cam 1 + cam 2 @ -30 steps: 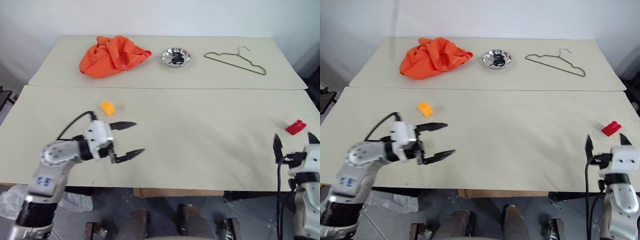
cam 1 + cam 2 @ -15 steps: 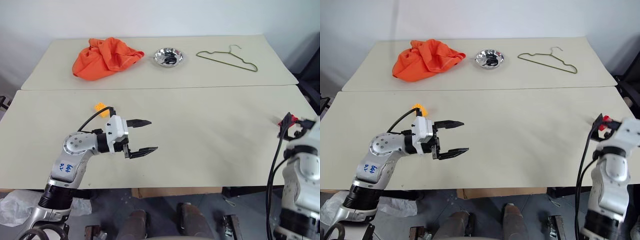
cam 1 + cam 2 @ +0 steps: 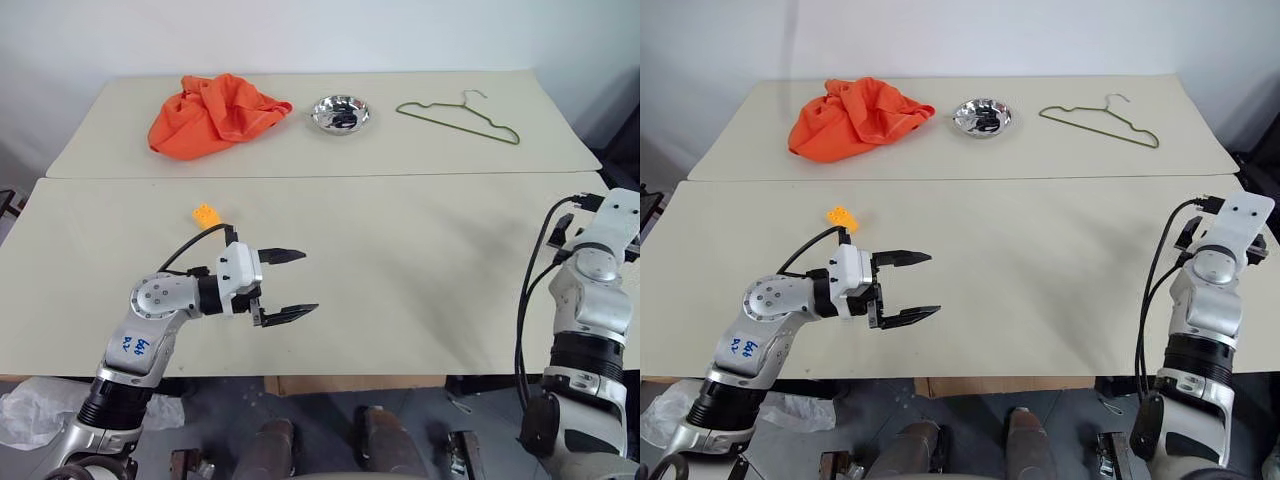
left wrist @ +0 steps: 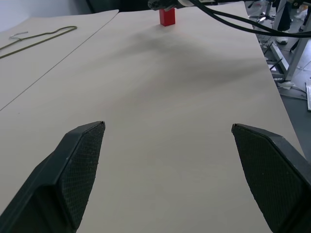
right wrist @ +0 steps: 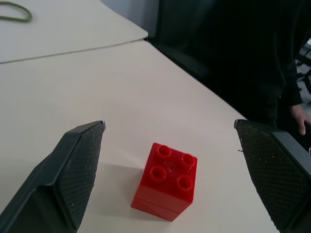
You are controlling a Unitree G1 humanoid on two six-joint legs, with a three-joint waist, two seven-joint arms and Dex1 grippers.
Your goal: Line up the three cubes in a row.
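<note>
The red cube [image 5: 168, 181] is being framed upright on the surface [image 5: 73, 97] between the right gripper's [image 5: 170, 179] spread, empty fingers. The yellow-orange cube [image 3: 206, 214] is lying beyond the left gripper's [image 3: 292, 284] fingers, also parted and empty. A person's hand [image 5: 302, 118] is being cut off at the frame edge.

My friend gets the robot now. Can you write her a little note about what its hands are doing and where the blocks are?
Left hand: open, holding nothing, over bare table in front of the robot.
Right hand: open, holding nothing, with the red cube standing upright on the table between its fingers, not gripped.
Yellow-orange cube: on the near table, just beyond the left hand, apart from it.
Green cube: I cannot find it.
Far table: orange cloth, metal bowl, wire hanger.
Done: nothing lined up yet.
Left: probably close on the red cube, bring it toward the yellow-orange one, find the green, make the row.
</note>
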